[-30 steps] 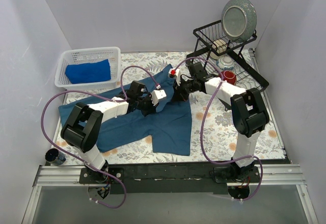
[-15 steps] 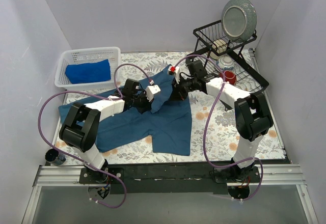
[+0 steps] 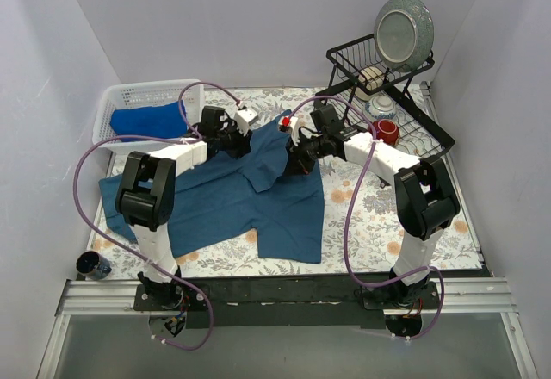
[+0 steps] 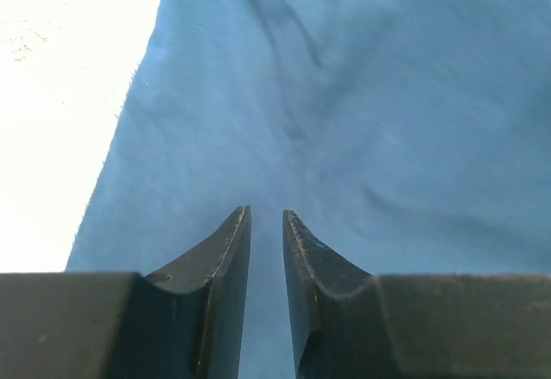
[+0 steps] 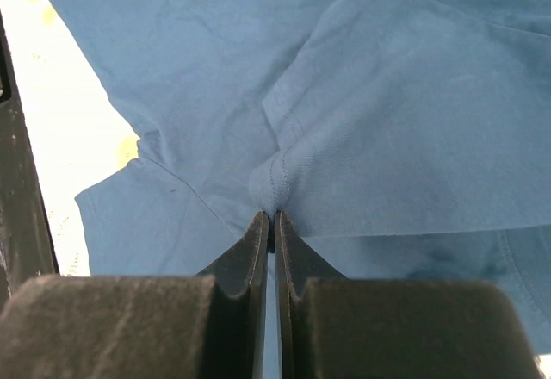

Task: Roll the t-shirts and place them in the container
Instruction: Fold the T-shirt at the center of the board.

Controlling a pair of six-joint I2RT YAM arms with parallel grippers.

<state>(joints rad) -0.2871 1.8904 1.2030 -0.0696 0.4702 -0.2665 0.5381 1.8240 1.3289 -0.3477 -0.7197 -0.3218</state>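
Observation:
A large dark-blue tee (image 3: 224,207) lies spread on the flowered table, with a flap folded over near its middle. My left gripper (image 3: 245,145) is at the tee's far edge. In the left wrist view (image 4: 265,213) its jaws stand a narrow gap apart with nothing between them, just above the cloth (image 4: 362,95). My right gripper (image 3: 301,157) is at the tee's far-right part. In the right wrist view (image 5: 272,214) it is shut on a pinched, stitched fold of the tee (image 5: 405,121). A royal-blue tee (image 3: 146,122) lies bundled in the basket.
A white basket (image 3: 120,96) stands at the back left. A black dish rack (image 3: 344,56) at the back right holds a plate (image 3: 403,30), a bowl (image 3: 381,106) and a red cup (image 3: 386,129). A dark cup (image 3: 90,264) sits at the near-left edge.
My left gripper has moved back, from the tee's middle to its far edge. The flap it was at now lies on the tee. My right gripper rose slightly.

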